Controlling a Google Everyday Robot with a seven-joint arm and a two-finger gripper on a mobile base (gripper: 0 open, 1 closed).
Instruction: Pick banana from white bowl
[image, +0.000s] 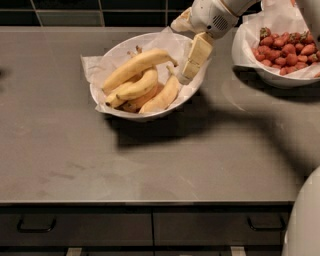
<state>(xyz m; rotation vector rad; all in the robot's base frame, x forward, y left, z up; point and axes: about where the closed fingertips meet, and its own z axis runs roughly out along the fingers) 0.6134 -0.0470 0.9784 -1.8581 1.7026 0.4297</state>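
The white bowl (120, 51), lined with crinkled paper, stands on the grey counter at centre left and holds several yellow bananas. The banana (136, 66), the longest one, lies on top of the pile, slanting from lower left up to a dark stem tip at the right. My gripper (186, 52) hangs over the bowl's right rim, just right of the banana's stem end and above a shorter banana (162, 96). It is open and empty, with one cream finger (195, 56) pointing down into the bowl.
A second white paper-lined bowl (250, 67) with red strawberries stands at the back right, close to my arm. The dark counter (150, 160) ends at a front edge with drawers below. A white part of the robot (305, 225) shows at the lower right.
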